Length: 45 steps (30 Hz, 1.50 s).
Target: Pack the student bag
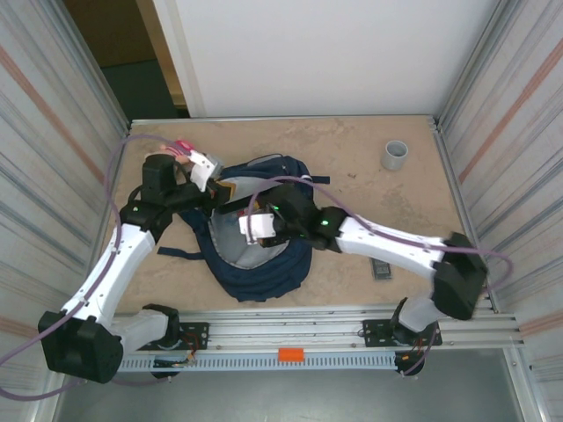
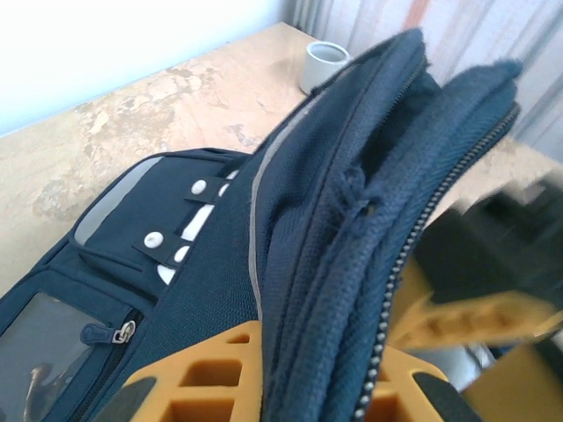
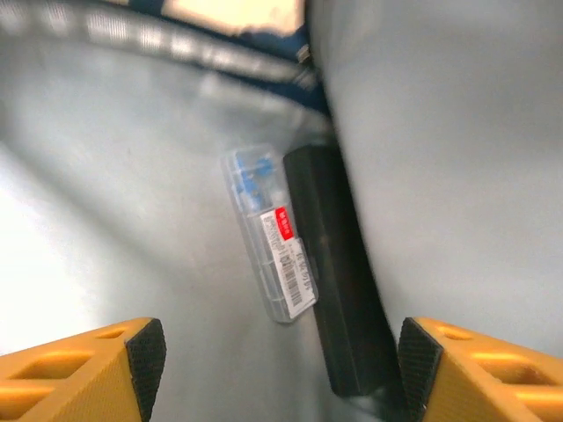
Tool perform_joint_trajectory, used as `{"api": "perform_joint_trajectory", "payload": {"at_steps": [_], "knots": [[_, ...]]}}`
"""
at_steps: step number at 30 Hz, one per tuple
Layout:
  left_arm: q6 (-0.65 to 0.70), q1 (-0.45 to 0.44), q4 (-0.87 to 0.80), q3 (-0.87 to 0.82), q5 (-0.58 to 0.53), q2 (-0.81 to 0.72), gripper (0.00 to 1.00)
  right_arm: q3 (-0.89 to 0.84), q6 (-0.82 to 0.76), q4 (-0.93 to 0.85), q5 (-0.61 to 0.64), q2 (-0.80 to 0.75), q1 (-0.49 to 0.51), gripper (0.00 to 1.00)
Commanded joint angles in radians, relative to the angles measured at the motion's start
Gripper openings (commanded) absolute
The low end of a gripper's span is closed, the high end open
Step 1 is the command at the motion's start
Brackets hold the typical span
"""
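Observation:
The student bag (image 1: 264,277), a navy blue backpack, lies in the middle of the table with its mouth held open. My left gripper (image 1: 218,188) is shut on the bag's zippered edge (image 2: 352,229), and its orange fingers (image 2: 202,378) pinch the fabric between them. My right gripper (image 1: 256,228) reaches down inside the bag and stands open (image 3: 281,369) with nothing between its pads. On the grey lining (image 3: 457,158) below it lie a clear plastic case (image 3: 268,233) with blue contents and a red and white label, and beside it a black oblong box (image 3: 339,290).
A grey cup (image 1: 395,155) stands at the back right of the table and appears again as the cup (image 2: 324,63) beyond the bag. A small dark flat object (image 1: 382,268) lies near the right arm. Ribbed metal walls close in both sides.

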Motion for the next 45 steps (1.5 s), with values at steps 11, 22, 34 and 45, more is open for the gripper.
{"api": "perform_joint_trajectory", "payload": {"at_steps": [11, 22, 34, 45], "knots": [[0.777, -0.457, -0.298, -0.148, -0.345, -0.025, 0.20, -0.258, 0.415, -0.003, -0.210, -0.449, -0.147, 0.72], [0.725, -0.583, -0.367, -0.133, -0.541, 0.019, 0.73, -0.290, 0.491, -0.140, -0.154, -0.437, -0.093, 0.72], [0.203, -0.050, -0.153, -0.234, -0.075, -0.440, 0.89, -0.222, 0.619, -0.122, 0.043, -0.200, 0.252, 0.77], [0.173, 0.040, -0.158, -0.237, -0.028, -0.404, 0.87, -0.222, 0.458, -0.136, 0.125, -0.048, 0.211, 0.27]]}}
